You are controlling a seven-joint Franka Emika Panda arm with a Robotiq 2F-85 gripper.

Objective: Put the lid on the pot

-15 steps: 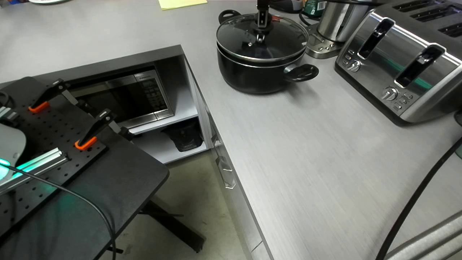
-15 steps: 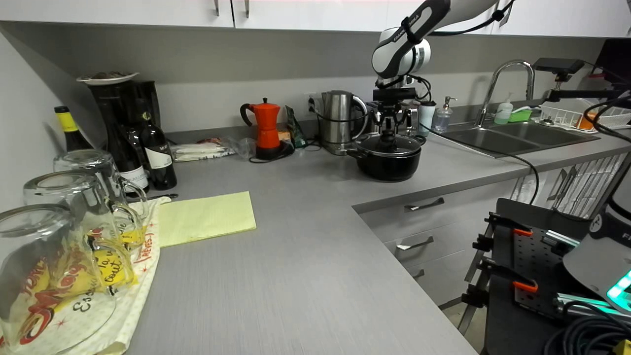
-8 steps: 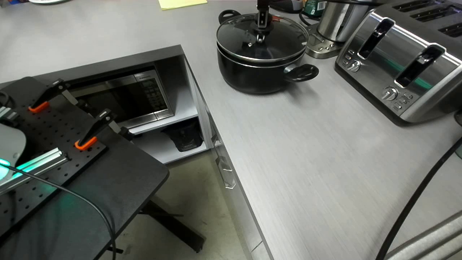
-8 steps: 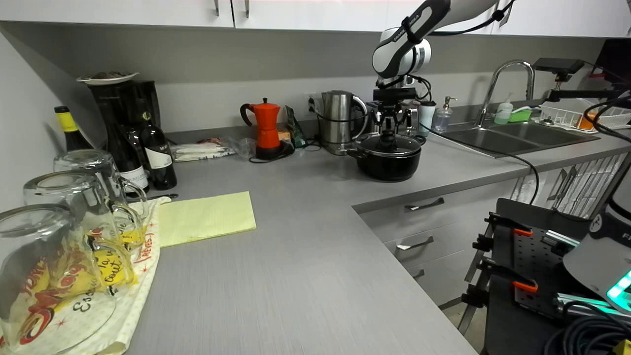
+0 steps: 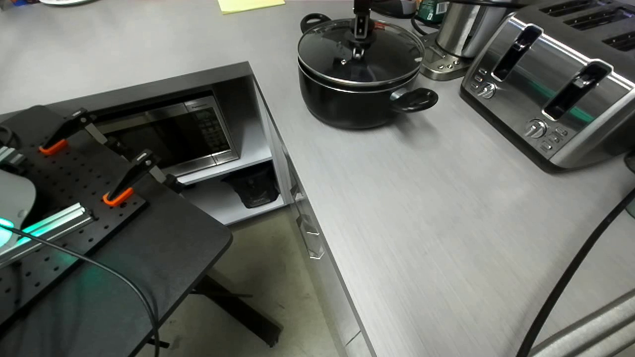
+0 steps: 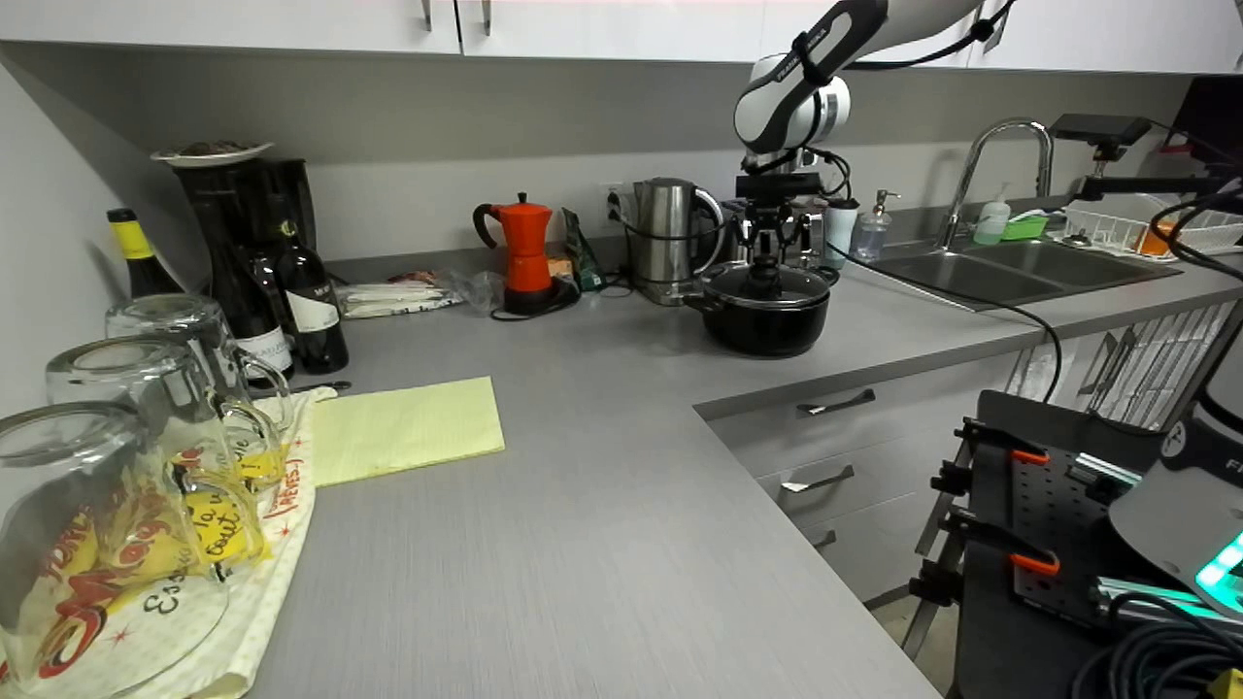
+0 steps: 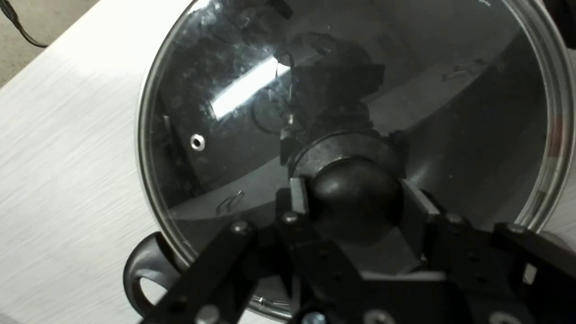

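In an exterior view, your glass lid (image 5: 357, 69) is over the black pot (image 5: 347, 107), a dark band between their rims; whether they touch is unclear. In an exterior view, your arm (image 6: 789, 109) hangs above the pot, near the kettle (image 6: 663, 233). In the wrist view, your gripper (image 7: 355, 193) clasps the lid's knob (image 7: 356, 200) between 2 fingers (image 7: 299, 196).

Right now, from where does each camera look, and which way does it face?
Wrist view: above the lid, facing down onto it; gripper shows.
An exterior view: above the counter, tilted down at pot and toaster; gripper and base show partly.
An exterior view: near the glass mugs, facing pot and sink; arm, gripper and base show.
Both exterior views share lid, pot, gripper, base, counter.
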